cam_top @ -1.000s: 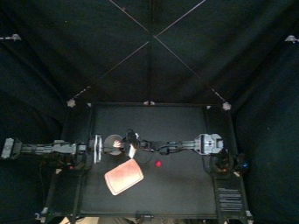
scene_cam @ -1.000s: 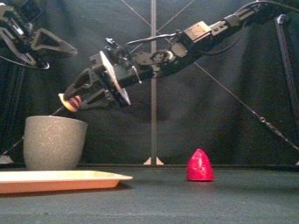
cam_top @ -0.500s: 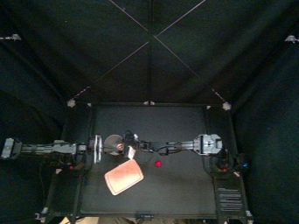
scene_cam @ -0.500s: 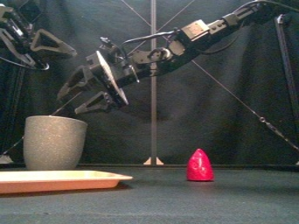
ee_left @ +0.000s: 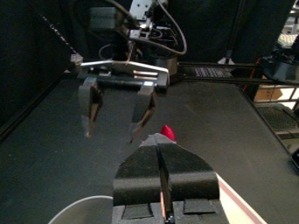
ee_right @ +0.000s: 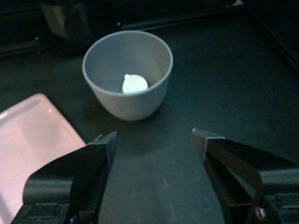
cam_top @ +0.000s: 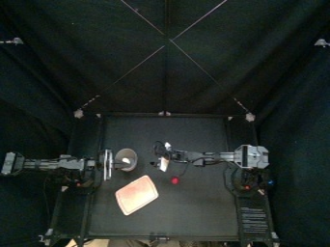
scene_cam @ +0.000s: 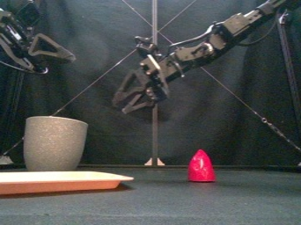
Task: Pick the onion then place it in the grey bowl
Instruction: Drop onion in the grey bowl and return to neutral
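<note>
The small whitish onion [ee_right: 135, 84] lies on the bottom inside the tall grey speckled cup [ee_right: 128, 74], which stands upright at the table's left [cam_top: 125, 159] [scene_cam: 55, 142]. My right gripper [ee_right: 152, 166] is open and holds nothing. It hangs in the air to the right of the cup and well above its rim [scene_cam: 139, 92] [cam_top: 165, 154]. My left gripper [ee_left: 165, 179] is shut and rests high at the left, close to the cup [scene_cam: 33, 46]. The left wrist view shows the right gripper [ee_left: 117, 96] with its jaws spread apart.
A flat pink tray [cam_top: 137, 196] [scene_cam: 59, 181] lies in front of the cup, near the table's front. A red cone-shaped toy [scene_cam: 202, 165] [cam_top: 177, 180] [ee_left: 167, 133] stands right of the tray, below the right arm.
A second ago my right gripper held the onion over the cup. It opened, the onion went into the cup, and the gripper drew back to the right. The left arm stayed put.
</note>
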You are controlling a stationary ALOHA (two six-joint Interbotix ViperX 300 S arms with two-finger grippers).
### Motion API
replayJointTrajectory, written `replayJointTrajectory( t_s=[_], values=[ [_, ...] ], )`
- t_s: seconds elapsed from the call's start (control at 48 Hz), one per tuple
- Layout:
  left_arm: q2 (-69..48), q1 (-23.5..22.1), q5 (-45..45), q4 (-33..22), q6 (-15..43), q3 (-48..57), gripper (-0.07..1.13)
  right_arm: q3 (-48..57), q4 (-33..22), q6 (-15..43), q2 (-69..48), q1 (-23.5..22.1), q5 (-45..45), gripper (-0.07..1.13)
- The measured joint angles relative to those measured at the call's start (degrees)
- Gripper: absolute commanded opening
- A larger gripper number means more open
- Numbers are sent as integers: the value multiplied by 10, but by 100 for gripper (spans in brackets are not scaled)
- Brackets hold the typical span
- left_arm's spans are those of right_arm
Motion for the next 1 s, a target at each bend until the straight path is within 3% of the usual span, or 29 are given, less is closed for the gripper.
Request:
replayJointTrajectory(
  t_s=[0.312, 0.625, 1.0],
  values=[
    [-1, 22, -4, 0, 0, 2, -1, 130, 17, 2, -113, 10, -3, 100],
    [-1, 42, -4, 0, 0, 2, -1, 165, 18, 1, -181, 76, -13, 100],
    [-1, 42, -4, 0, 0, 5, -1, 251, 18, 1, -279, 95, -136, 100]
  ],
)
